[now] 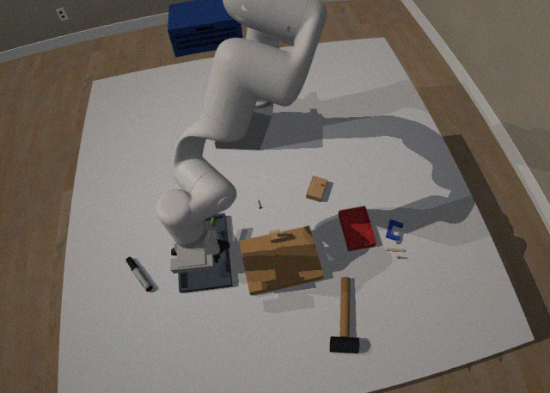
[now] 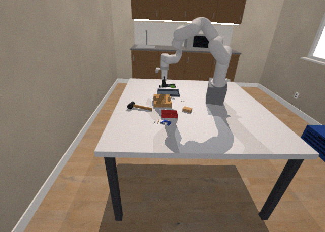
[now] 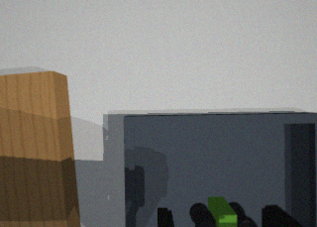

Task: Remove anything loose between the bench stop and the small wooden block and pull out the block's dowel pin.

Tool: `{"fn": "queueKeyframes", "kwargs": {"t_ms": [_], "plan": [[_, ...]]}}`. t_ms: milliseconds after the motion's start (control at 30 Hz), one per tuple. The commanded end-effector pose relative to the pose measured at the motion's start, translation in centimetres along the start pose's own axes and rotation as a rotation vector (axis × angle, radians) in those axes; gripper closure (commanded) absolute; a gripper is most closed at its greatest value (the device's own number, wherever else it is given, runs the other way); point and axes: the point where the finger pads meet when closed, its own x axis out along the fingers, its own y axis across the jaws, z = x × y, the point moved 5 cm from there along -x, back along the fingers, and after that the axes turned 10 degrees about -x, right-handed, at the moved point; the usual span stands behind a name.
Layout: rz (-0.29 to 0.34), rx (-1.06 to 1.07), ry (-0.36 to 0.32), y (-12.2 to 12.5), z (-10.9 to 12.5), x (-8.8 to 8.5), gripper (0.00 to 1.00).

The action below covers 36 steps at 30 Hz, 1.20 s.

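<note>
My gripper [image 1: 216, 242] hangs over a grey tray [image 1: 206, 271] to the left of the bench board [image 1: 280, 259]. It is shut on a black spring clamp with a green part [image 3: 221, 213], which also shows in the exterior view [image 2: 169, 86], a little above the tray floor. The board carries a low wooden stop [image 1: 280, 236] near its far edge. A small wooden block [image 1: 316, 187] lies on the table behind the board, apart from it. A thin dowel pin [image 1: 395, 249] lies on the table right of the red box. The fingertips are hidden in the wrist view.
A red box [image 1: 357, 227] and a blue U-shaped piece [image 1: 390, 230] lie right of the board. A mallet [image 1: 344, 316] lies in front. A marker [image 1: 138, 273] lies left of the tray. A small screw [image 1: 259, 204] lies behind the board. The arm's base [image 1: 248, 129] stands further back.
</note>
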Motion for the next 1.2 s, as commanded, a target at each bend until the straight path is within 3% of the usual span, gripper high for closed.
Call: {"fn": "queueKeyframes", "kwargs": {"t_ms": [0, 1167], "plan": [[0.003, 0.0, 0.004, 0.07, -0.15, -1.27, 1.0], [0.003, -0.045, 0.003, -0.49, -0.49, -1.96, 1.0]]}}
